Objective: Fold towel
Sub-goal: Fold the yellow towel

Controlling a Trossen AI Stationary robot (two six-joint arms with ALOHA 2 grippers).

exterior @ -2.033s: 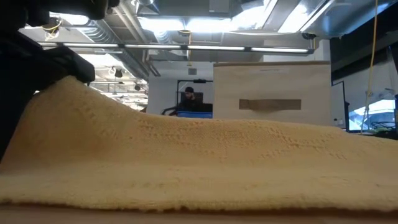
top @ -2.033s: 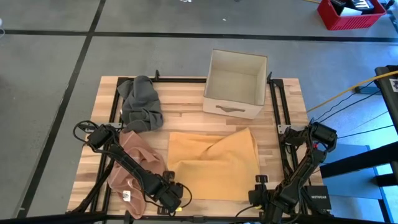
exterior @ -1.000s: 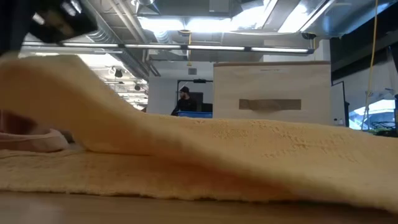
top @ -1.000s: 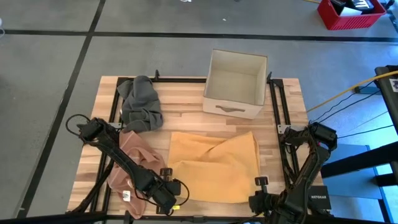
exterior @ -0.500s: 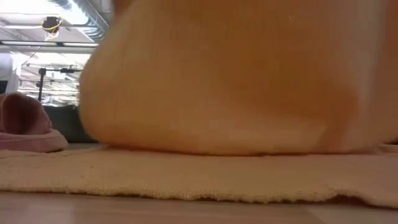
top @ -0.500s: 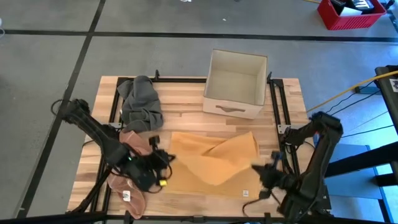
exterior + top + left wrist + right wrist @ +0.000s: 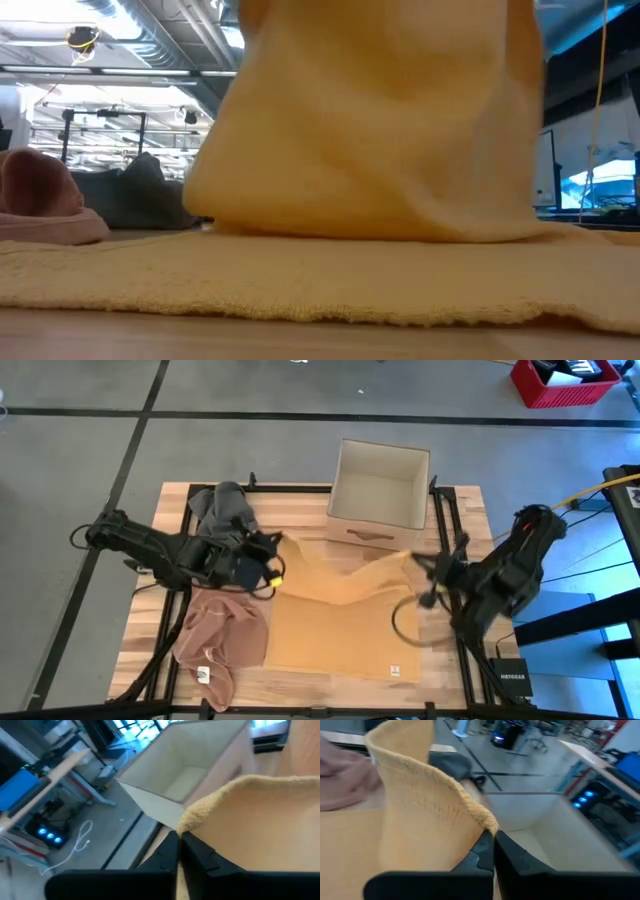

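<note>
Both tools lifted yellow towel edge boxward, seemingly.

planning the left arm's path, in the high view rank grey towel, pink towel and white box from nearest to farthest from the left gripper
1. grey towel, beside the left gripper, toward the table's back.
2. pink towel, toward the front edge.
3. white box, back right of it.

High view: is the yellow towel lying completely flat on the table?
No: the left gripper and right gripper hold two corners of the yellow towel lifted toward the box.
</note>
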